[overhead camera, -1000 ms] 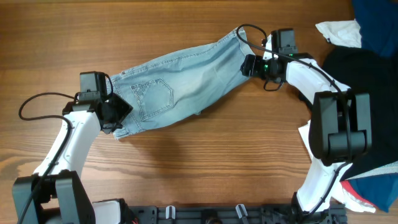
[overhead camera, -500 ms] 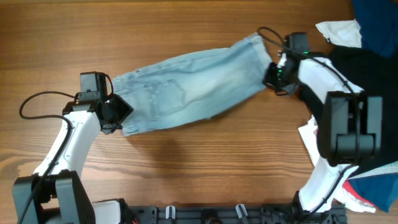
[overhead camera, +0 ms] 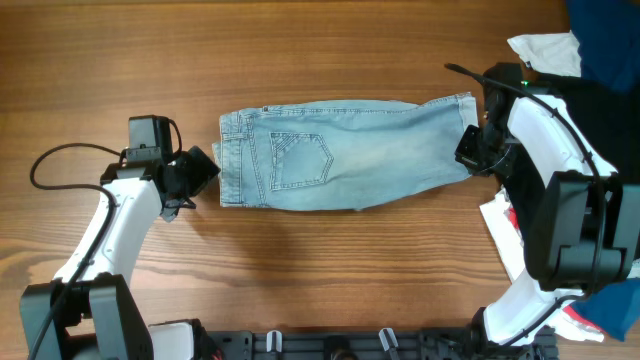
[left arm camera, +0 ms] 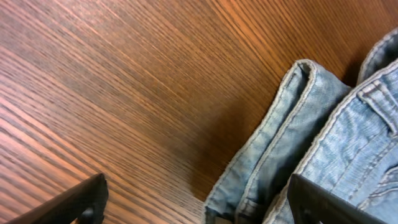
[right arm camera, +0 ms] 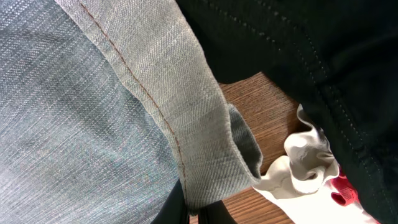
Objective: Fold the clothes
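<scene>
The denim shorts [overhead camera: 360,155] lie flat across the middle of the wooden table [overhead camera: 320,40], with the waistband toward the left of the frame, one stitched pocket facing up and the leg cuff reaching right; the left arm climbs from the lower left corner, its white forearm slanting up and to the right, and the left gripper [overhead camera: 203,172] points rightward at the waistband, just beside it; in the left wrist view its fingers [left arm camera: 78,200] stand wide apart, with the folded waistband edge lying on the wood toward the right side of that frame and nothing pinched; the right arm rises from the lower right, arcs up along the right edge and bends leftward, setting the right gripper [overhead camera: 468,150] at the cuff end of the shorts; in the right wrist view the hemmed edge runs down into the fingertips at the bottom of the frame, so it is clamped on the denim; a black garment [overhead camera: 590,110] lies under this arm at the right edge, with a white cloth [overhead camera: 545,50] and a dark blue cloth [overhead camera: 605,30] in the upper right corner.
</scene>
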